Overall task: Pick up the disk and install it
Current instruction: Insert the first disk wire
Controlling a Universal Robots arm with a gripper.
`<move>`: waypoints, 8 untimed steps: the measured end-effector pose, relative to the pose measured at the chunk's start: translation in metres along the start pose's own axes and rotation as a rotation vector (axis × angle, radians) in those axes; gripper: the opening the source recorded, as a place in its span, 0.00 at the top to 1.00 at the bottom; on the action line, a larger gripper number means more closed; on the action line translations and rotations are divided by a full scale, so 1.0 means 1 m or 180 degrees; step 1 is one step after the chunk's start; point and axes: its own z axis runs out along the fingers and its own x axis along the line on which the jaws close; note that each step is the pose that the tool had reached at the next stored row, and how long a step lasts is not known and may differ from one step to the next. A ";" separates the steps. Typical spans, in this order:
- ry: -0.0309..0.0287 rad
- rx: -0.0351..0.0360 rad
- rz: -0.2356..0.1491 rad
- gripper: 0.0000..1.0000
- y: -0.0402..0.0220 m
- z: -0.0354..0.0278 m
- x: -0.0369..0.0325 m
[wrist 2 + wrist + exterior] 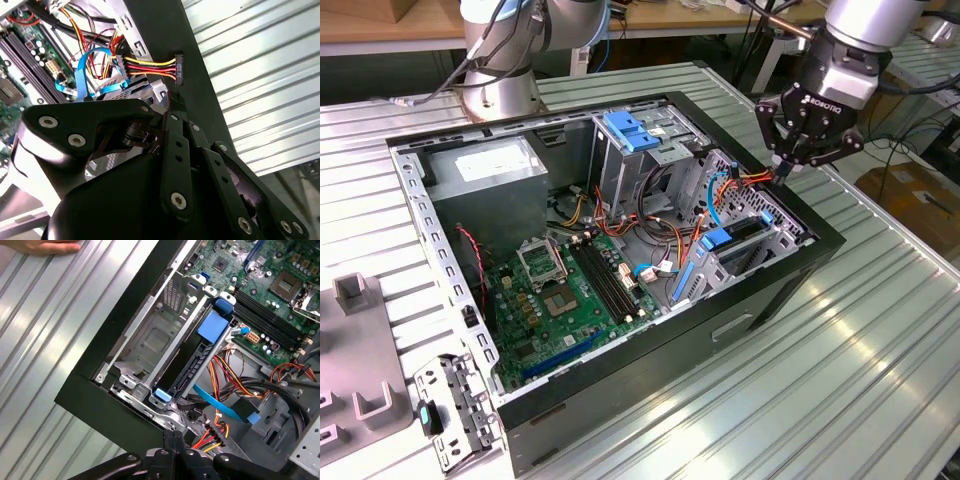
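- One black gripper (783, 170) hangs over the far right corner of the open computer case (790, 270) on the exterior view's right. Its two linked metal fingers (176, 145) are pressed together to a point, with nothing seen held between them.
- White lettering marks the gripper's black body. The silver wrist (860, 30) above it tilts downward towards the case.
- In the second wrist view, a small black connector (178, 67) on red, yellow and black wires (150, 67) sits just beyond the fingertips. I cannot tell whether they touch it.
- The disk (187, 372) stands on edge inside the low bare-metal drive cage (150, 340) near the gripper. It is a dark slab with a ridged black rail along it and a bright blue tab at one end.
- A thin flat blue cable (220, 405) loops beside the cage.
- The green motherboard (570, 290) fills the case floor towards the exterior view's left. A tall metal cage with a blue plastic latch (632, 130) rises at the far side.
- The case lies on a ribbed aluminium table (820, 400). A person's hand (45, 246) rests on those ribs in the first wrist view.
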 end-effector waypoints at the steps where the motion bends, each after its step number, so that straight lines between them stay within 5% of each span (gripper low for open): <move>1: 0.0001 0.0002 -0.0063 0.89 0.0000 0.0000 0.0000; 8: 0.0002 0.0008 -0.0251 0.82 -0.0056 -0.0001 -0.0022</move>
